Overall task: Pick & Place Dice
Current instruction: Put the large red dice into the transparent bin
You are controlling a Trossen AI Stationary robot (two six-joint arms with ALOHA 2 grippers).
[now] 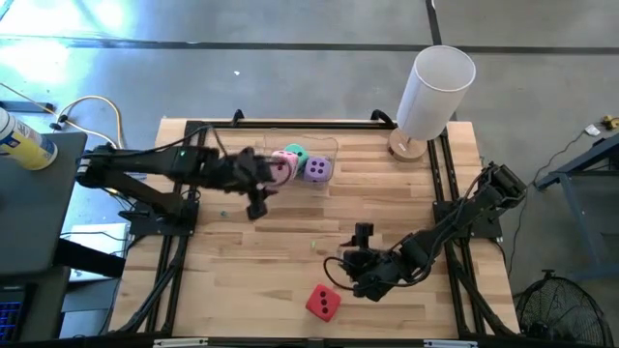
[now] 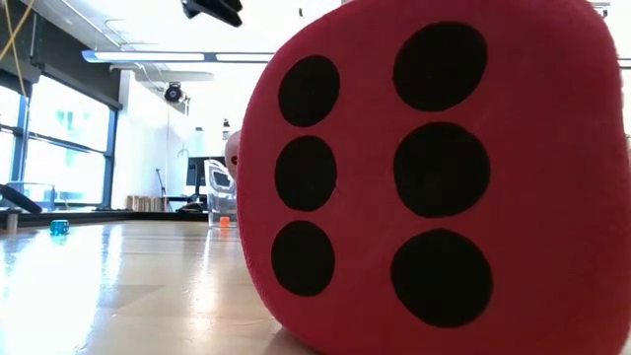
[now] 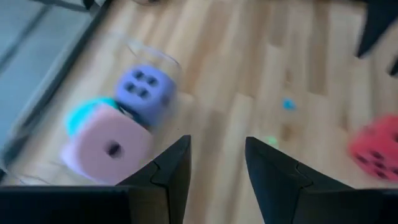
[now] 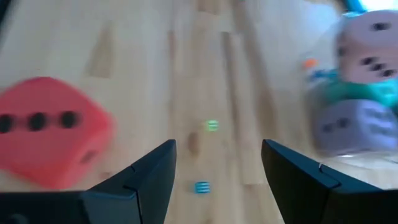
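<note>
A wooden table (image 1: 290, 280) seen from above, with two dark robot arms reaching in from either side. The red die (image 1: 323, 303) lies alone near the front edge, well below the right gripper (image 1: 360, 280) and not touching it. That gripper's fingers are spread apart and empty — its arm stretches from the right side toward the table's middle. In the table-level view the red die fills most of the frame, its six-pip face forward.

The other three dice — pink (image 1: 284, 164), teal (image 1: 296, 152) and purple (image 1: 317, 170) — sit clustered at the back (apparently inside a clear container (image 1: 324, 150)). The left gripper (image 1: 257, 201) hangs high above the table, its fingers parted with nothing between them, its arm extended from the left. A tall white cylinder (image 1: 433, 92) stands at the back right corner.
</note>
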